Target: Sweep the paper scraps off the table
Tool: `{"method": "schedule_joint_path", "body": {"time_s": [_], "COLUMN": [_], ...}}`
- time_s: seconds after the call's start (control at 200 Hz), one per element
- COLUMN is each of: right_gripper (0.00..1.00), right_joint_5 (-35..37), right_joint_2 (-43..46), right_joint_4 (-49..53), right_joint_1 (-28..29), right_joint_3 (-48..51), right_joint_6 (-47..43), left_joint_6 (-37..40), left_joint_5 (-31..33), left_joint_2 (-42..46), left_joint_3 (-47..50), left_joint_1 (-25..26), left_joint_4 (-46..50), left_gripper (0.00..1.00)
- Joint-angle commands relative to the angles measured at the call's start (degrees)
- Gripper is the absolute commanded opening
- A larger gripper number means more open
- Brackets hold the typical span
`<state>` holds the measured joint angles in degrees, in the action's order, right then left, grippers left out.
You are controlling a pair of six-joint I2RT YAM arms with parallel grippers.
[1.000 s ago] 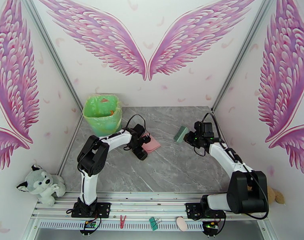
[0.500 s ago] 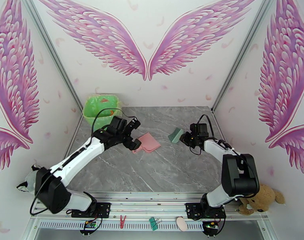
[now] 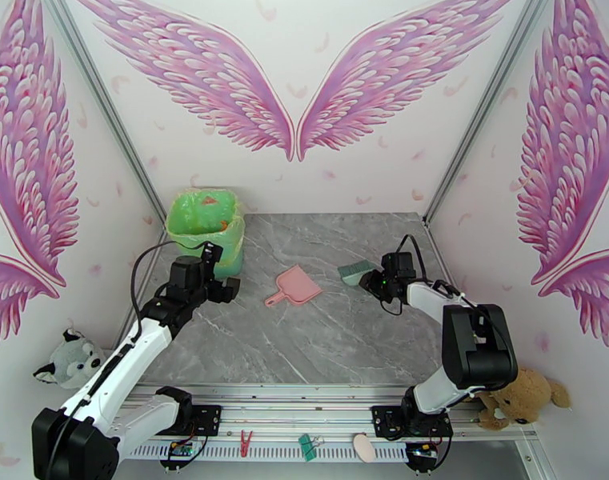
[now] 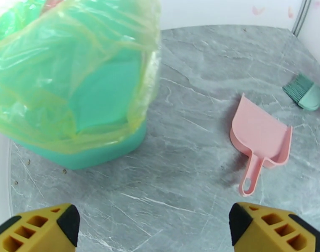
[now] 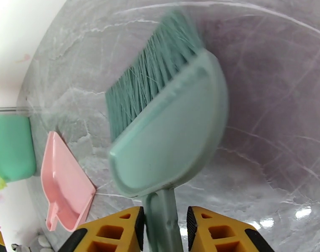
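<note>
Hovering: left jaws wide apart beside bin (image 4: 109, 152) | right jaws straddling brush (image 5: 172, 135) handle, clamping unclear

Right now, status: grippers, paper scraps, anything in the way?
Left gripper open, beside lined green bin. Right gripper around handle of green hand brush, grip unclear. Orange paper scraps inside bin. Pink plastic dustpan lies loose.

Top view: bright, even, diffuse light from above; shadows faint and short beside dustpan (image 3: 294, 285). Left wrist view: bin liner (image 4: 67, 59) blown out at 11 o'clock, table (image 4: 193, 101) sharp. Right wrist view: fisheye bending at edges; brush (image 5: 172, 135) soft, smeared; white glare spots on table at 4 o'clock.
</note>
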<state>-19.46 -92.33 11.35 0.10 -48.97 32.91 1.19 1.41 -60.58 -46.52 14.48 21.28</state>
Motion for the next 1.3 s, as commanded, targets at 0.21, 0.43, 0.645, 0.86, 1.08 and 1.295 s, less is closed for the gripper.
{"method": "schedule_joint_path", "body": {"time_s": [0.21, 0.43, 0.645, 0.86, 1.08, 1.295], "right_gripper": [0.40, 0.44, 0.58, 0.71, 0.73, 0.98], "right_joint_5": [6.6, 16.3, 27.1, 30.8, 34.3, 31.7], "right_joint_2": [1.6, 10.2, 17.9, 19.4, 12.1, 7.1], "right_joint_4": [6.3, 6.4, -5.2, -39.0, -56.4, -59.8], "right_joint_1": [-0.4, -0.2, 0.2, 0.4, 2.4, 5.6], "right_joint_3": [0.0, 1.9, 7.6, 24.5, 28.2, 27.2], "right_joint_6": [-5.5, -9.9, -19.5, -23.0, -26.4, -31.7], "left_joint_6": [-1.5, 2.6, 5.3, 5.4, 1.6, 2.4], "left_joint_5": [10.6, 17.8, 14.7, 10.0, 12.5, 9.9], "left_joint_2": [4.0, 1.4, -13.2, -15.3, -26.4, -27.1], "left_joint_3": [10.8, 25.3, 29.0, 26.0, 33.8, 28.3], "left_joint_1": [-3.3, -6.2, -10.0, -10.0, -10.4, -10.7], "left_joint_4": [-13.6, -43.5, -64.8, -61.6, -88.3, -79.1], "left_gripper": [0.99, 0.99, 0.99, 0.99, 0.99, 0.99]}}
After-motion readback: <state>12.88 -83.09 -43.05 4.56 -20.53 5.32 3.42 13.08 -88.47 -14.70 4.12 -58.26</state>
